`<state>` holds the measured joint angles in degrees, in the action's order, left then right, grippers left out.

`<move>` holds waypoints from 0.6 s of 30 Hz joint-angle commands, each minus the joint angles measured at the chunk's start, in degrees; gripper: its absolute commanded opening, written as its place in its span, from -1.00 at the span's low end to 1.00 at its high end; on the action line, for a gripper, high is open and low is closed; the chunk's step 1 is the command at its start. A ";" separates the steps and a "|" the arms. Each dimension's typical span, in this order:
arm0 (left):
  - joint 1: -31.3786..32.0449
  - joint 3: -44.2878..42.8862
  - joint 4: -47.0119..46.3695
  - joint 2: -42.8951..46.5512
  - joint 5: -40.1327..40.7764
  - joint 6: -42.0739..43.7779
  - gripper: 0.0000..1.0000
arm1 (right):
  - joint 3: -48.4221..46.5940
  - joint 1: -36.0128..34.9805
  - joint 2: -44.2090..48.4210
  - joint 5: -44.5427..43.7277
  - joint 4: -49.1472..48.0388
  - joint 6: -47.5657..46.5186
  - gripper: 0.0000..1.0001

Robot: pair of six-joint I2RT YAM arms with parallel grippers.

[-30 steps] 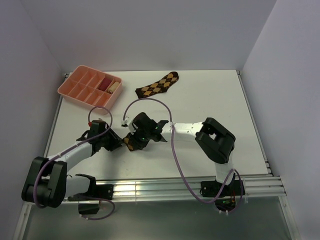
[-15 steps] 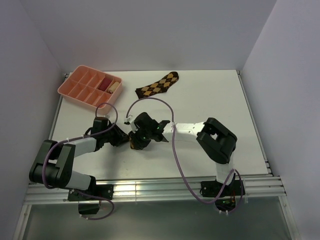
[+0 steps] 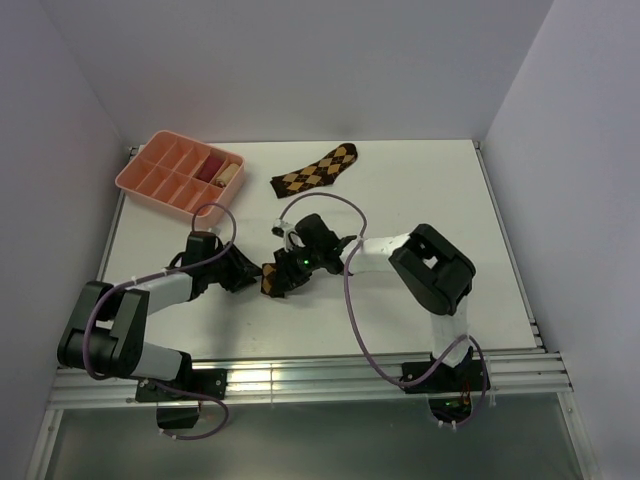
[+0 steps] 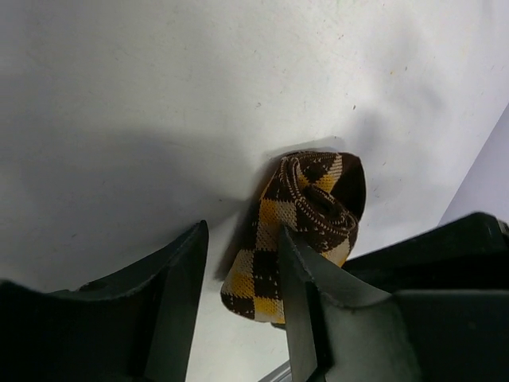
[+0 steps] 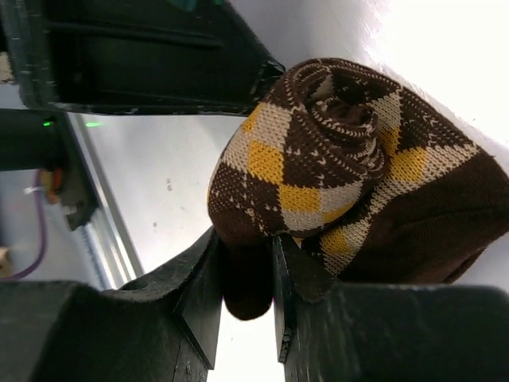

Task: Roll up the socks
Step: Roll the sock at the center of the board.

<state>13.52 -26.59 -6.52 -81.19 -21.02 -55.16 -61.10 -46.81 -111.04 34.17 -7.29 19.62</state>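
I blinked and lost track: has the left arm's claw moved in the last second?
Yes. Against the fixed pink tray, the left gripper has slid right, up to the rolled sock.

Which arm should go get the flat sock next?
Probably the left. The left gripper is open and empty beside the rolled sock, while the right gripper is busy pinching it. The flat sock lies farther back.

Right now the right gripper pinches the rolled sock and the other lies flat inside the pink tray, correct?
No. The right gripper pinches the rolled sock, but the other sock lies flat on the table beside the pink tray; the top view shows it.
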 commanded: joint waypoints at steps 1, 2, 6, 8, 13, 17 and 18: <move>0.63 -0.04 8.89 1.90 2.12 3.48 -0.03 | 0.02 1.45 -4.26 2.73 0.26 1.65 -1.00; 0.63 -0.13 9.68 2.78 2.21 3.65 -0.01 | -0.59 1.80 -4.79 3.61 0.52 1.74 -1.00; 0.63 -0.48 11.71 7.35 3.08 3.83 0.08 | -2.79 3.82 -6.82 7.13 2.98 1.83 -1.00; 0.54 -0.22 11.36 9.46 2.74 3.91 0.10 | -3.93 4.26 -7.52 7.75 4.47 1.39 -1.00; 0.46 0.75 7.06 10.17 -0.07 3.48 0.15 | -6.75 5.41 -9.01 9.86 7.98 -0.45 -1.00; 0.46 1.89 0.82 9.82 -1.48 2.77 0.16 | -8.94 5.59 -10.15 10.65 11.06 -1.95 -1.00; 0.46 1.72 0.20 9.39 -1.48 2.69 0.17 | -9.12 5.59 -10.51 11.09 11.16 -2.21 -1.00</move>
<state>13.67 -25.30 -0.64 -71.96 -20.16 -52.80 -69.21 -41.74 -118.65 48.16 -1.83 20.08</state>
